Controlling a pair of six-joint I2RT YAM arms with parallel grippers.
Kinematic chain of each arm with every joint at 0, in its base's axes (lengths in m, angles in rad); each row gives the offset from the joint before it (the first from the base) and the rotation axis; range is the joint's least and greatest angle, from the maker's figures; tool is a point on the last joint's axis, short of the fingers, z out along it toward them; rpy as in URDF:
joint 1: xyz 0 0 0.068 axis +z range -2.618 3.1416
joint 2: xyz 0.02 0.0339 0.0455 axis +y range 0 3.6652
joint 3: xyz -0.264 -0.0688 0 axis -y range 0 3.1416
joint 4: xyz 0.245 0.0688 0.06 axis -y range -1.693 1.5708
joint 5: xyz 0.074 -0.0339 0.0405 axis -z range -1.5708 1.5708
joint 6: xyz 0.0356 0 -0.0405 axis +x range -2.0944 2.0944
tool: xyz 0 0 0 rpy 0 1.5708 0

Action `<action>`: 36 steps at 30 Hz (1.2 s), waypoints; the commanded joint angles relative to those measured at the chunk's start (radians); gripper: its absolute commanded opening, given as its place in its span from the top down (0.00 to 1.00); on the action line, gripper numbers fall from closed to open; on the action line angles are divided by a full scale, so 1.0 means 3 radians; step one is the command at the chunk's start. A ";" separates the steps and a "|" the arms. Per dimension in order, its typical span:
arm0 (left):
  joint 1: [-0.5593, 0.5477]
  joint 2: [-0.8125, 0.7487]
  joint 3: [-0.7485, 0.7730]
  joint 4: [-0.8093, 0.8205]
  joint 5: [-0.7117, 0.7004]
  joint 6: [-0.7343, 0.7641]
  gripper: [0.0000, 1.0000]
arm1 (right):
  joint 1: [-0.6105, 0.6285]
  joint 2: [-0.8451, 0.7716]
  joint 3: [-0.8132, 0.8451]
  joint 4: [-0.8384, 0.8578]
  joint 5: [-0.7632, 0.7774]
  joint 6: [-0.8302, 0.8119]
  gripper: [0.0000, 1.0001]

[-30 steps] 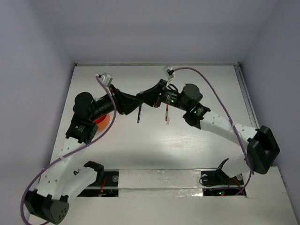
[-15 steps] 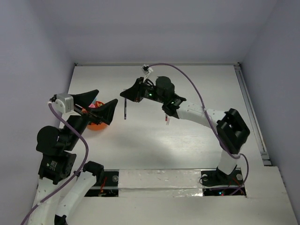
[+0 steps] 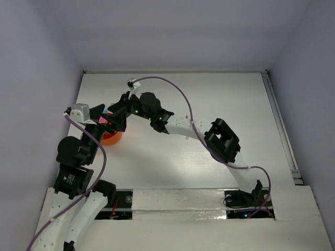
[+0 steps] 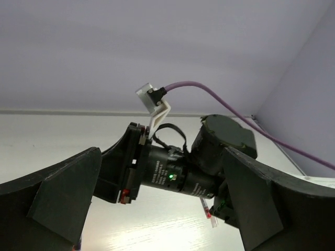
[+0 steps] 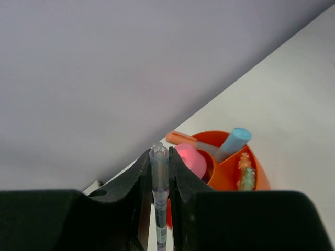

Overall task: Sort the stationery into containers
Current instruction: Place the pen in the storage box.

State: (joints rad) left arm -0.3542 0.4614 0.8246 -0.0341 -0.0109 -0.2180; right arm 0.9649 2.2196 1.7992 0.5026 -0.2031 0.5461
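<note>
Your right gripper (image 5: 159, 158) is clenched on a slim blue pen (image 5: 159, 183). The pen stands between the two fingers with its end poking just past their tips, and the orange pot (image 3: 111, 138) sits just beyond and below them on the left side of the table. In that pot you can see a pink cap (image 5: 189, 159), a pale blue cap (image 5: 238, 137) and an orange marker (image 5: 180, 138). Your left gripper (image 4: 162, 193) is released, with its fingers spread wide close beside the pot and the right wrist, while a red pen (image 4: 208, 210) lies on the table further right.
</note>
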 commanded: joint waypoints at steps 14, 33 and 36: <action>0.0020 -0.0076 -0.0136 0.0415 0.0184 0.0057 0.01 | 0.0158 0.0603 0.0635 0.0263 0.0677 -0.0378 1.00; 0.0051 -0.0096 -0.0166 0.0415 0.0225 0.0042 0.01 | 0.0189 0.0021 0.0098 0.0166 0.0779 -0.0455 0.24; 0.0051 -0.0091 -0.0171 0.0410 0.0256 0.0036 0.01 | 0.0143 -0.0372 -0.0229 0.0043 0.0779 -0.0521 0.28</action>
State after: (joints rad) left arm -0.3447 0.4397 0.7826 0.0326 0.0490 -0.2138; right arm 1.0157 2.2784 1.7920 0.4927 0.0078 0.4236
